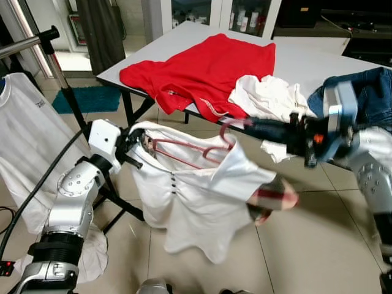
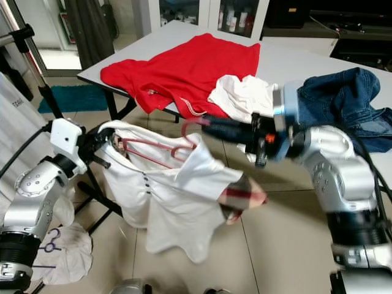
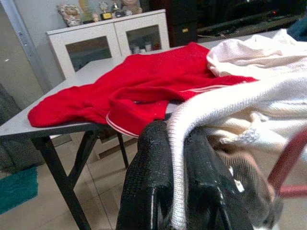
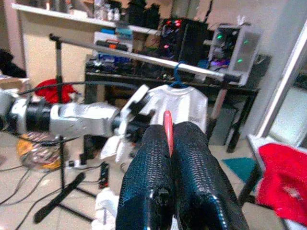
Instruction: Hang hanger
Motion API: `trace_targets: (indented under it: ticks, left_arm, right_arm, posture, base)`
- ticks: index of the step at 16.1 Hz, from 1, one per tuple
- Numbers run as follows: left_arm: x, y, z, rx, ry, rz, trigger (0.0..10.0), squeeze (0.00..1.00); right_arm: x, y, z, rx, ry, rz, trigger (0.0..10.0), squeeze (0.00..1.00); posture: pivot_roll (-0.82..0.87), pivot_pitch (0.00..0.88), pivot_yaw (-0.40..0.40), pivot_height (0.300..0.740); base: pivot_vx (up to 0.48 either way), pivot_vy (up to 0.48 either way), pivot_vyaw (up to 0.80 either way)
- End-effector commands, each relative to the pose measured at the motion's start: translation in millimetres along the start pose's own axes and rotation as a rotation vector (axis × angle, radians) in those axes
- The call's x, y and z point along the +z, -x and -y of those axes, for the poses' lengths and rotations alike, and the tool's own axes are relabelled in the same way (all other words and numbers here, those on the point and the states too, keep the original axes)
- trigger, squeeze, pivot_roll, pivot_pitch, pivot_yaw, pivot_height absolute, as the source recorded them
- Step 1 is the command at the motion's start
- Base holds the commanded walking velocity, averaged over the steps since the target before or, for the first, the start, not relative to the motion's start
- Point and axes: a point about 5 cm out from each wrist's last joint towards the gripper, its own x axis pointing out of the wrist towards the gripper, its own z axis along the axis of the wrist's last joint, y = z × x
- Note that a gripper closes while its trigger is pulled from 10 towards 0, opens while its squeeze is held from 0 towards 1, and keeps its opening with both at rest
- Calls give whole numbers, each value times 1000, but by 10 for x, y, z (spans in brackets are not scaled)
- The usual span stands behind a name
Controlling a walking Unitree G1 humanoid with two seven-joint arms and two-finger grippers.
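**Observer:** Where's the hanger?

**Me:** In the air, between my two arms, in front of the table. The red hanger is partly threaded inside the white polo shirt. My right gripper has both fingers pinched tight on the hook; the right wrist view shows the red wire squeezed between them. My left gripper is clamped on the shirt's collar edge at the other shoulder; the left wrist view shows white fabric pressed between its fingers.

**Observer:** So the dressing part is done?

**Me:** Not yet; the hanger's left end is still in the open neck. The shirt hangs from the hanger with its buttons facing me and one plaid-cuffed sleeve swung out.

**Observer:** And what's left?

**Me:** Getting the hanger's left end under the shoulder, then the hanging itself. The rack rail is off to my left, with a white T-shirt already on it. I haven't reached it yet; I'd say I need to carry the hook over and set it on the rail.
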Motion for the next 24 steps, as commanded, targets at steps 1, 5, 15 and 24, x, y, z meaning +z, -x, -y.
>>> trace_targets:
  ticks: [1,5,15,24]
  left_arm:
    - [-20,26,6,-8,-16,-8,0,0]
    - [-185,88,209,-62,24,-41,0,0]
    - [-152,-36,622,-99,54,9,0,0]
    - [1096,70,-388,438,-261,483,10000,1000]
  right_arm:
    - [130,49,38,-6,26,42,0,114]
    - [342,125,144,-29,15,172,0,110]
    - [364,34,433,-185,5,283,0,114]
    - [232,-94,358,-131,-17,256,0,98]
  posture:
    - [92,0,19,740]
    - [95,0,13,740]
    - [100,0,3,740]
    - [107,0,-14,740]
  base:
    - [0,0,0]
    - [0,0,0]
    - [0,0,0]
    - [0,0,0]
